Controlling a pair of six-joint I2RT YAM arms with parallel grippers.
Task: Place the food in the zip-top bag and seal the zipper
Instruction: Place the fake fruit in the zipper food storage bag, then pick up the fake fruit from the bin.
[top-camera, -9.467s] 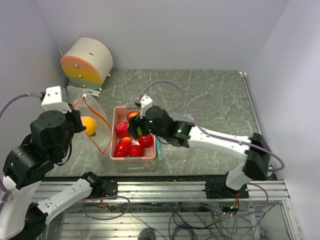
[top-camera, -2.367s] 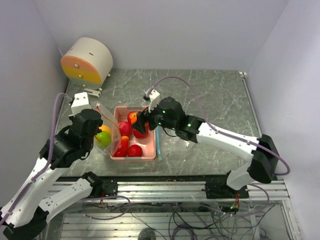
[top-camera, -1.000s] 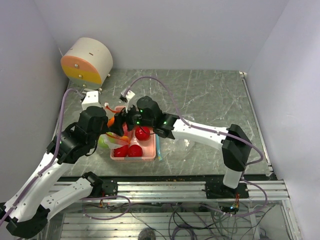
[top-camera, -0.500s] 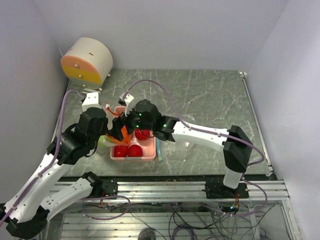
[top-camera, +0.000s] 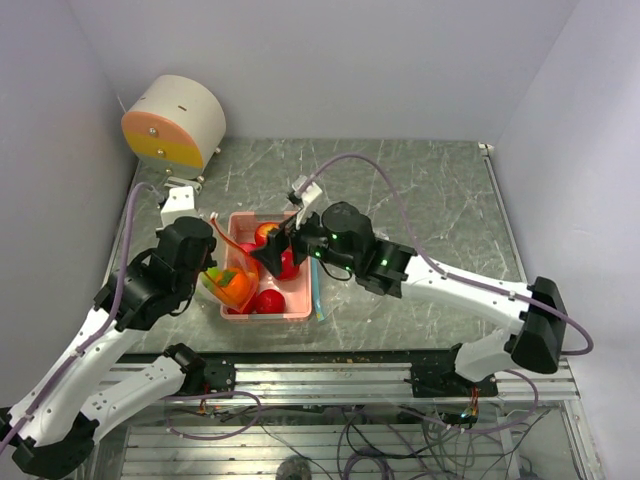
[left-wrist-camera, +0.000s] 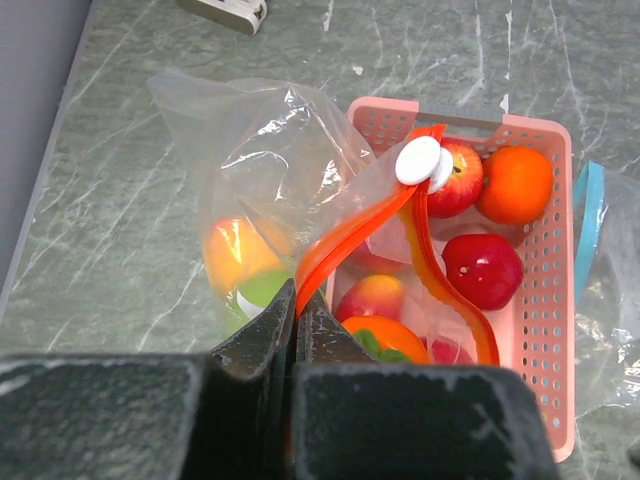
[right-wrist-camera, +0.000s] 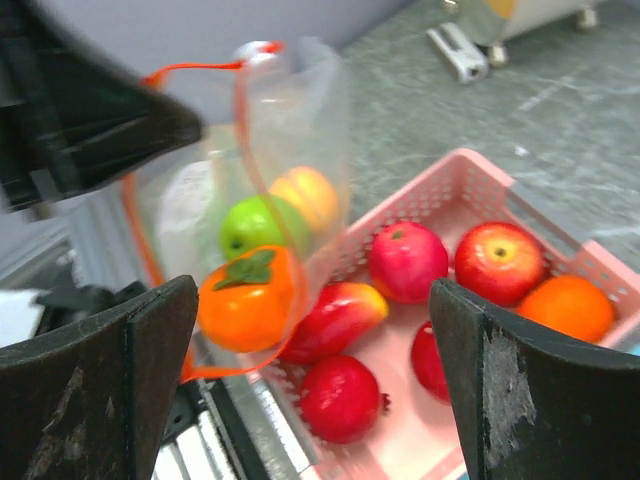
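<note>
The left hand was clamped on the orange-red zipper strip. It held the clear bag up with its mouth open at the 9 o'clock side of the pink basket, likely so fruit could drop in. An orange fruit, a green apple and a yellow one sat inside. The right hand, fingers spread and empty, hovered over the red apples in the basket, probably to pick another.
</note>
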